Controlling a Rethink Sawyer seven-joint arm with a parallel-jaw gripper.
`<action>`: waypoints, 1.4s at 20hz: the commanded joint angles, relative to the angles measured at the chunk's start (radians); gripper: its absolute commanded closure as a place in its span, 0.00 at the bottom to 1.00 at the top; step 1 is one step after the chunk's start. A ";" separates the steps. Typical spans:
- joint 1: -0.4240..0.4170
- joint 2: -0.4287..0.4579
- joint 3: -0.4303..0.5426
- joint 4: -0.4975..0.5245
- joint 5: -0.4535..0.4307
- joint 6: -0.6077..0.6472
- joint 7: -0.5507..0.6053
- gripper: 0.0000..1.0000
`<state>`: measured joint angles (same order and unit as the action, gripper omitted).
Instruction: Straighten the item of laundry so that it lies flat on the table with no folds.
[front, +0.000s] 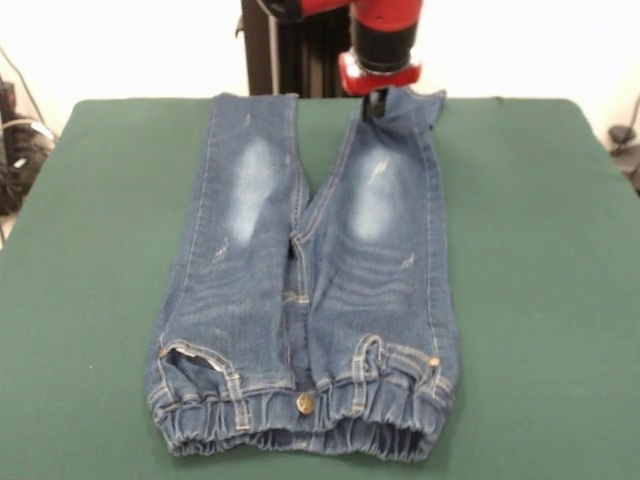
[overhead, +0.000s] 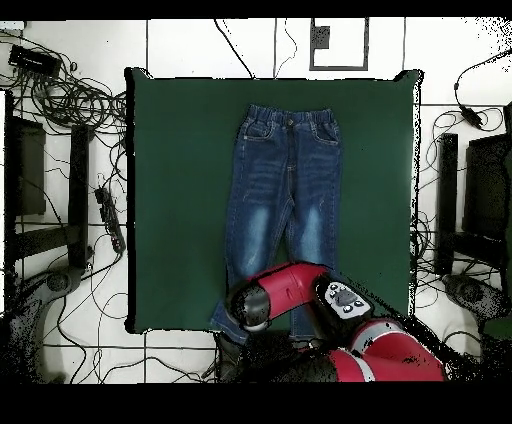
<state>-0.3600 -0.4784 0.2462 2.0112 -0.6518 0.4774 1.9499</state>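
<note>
Looking across the counter (front: 90, 300), we see the jeans (front: 300, 290) lying lengthwise down its middle, the gathered waistband with its metal button (front: 305, 403) near one short edge and both leg ends reaching the opposite edge, where the robot stands. The legs lie side by side with a narrow gap between them, each showing a faded whitish thigh patch. The fabric looks mostly flat; the waistband is bunched by its elastic, and one leg end looks slightly lifted or rumpled at the edge.

The gripper (front: 377, 102) comes down right at that leg end, touching or just above the denim. The fingers are clenched, though the red wrist hides them from above and little of them shows from the front.

From overhead, the red and black arm (overhead: 290, 295) partly covers both leg ends. Around the counter, cables (overhead: 75, 95) trail over the white tiled floor (overhead: 200, 45), with dark equipment (overhead: 25, 165) along both long sides.
</note>
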 joint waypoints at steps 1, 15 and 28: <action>0.009 0.057 0.016 0.067 -0.065 0.161 -0.125 1.00; 0.133 0.235 -0.030 -0.220 -0.155 -0.078 0.073 1.00; 0.140 0.251 -0.009 -0.286 -0.043 0.013 0.039 1.00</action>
<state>-0.2446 -0.4126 0.1882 1.9439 -0.6754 0.5859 1.9499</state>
